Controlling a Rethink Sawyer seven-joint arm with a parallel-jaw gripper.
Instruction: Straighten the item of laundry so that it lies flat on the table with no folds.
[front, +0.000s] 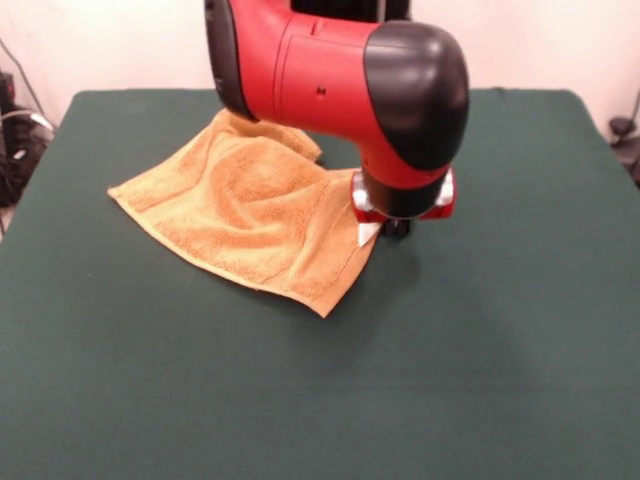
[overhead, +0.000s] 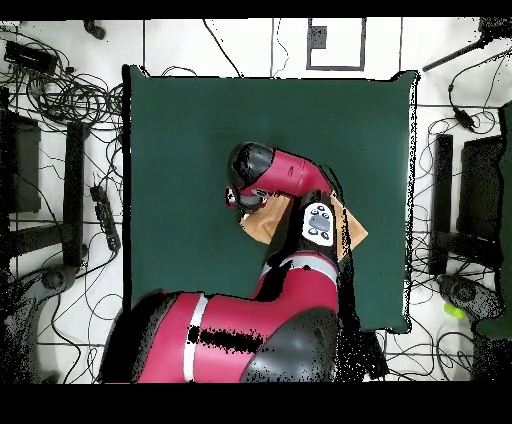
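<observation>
The orange-tan towel (front: 250, 215) lies rumpled on the dark green table (front: 480, 350), left of centre, with a bunched fold at its far corner. Its right corner, with the white label (front: 367, 234), reaches up to my gripper (front: 397, 228). The gripper is low at that corner, mostly hidden under the red and black wrist. In the overhead view the arm covers most of the towel (overhead: 350, 236); only its edges show on both sides of the arm, and the gripper (overhead: 232, 197) is at the arm's tip.
The green table (overhead: 180, 130) stretches wide on all sides of the towel. Cables and black equipment (overhead: 60, 110) lie on the floor beyond the table's edges.
</observation>
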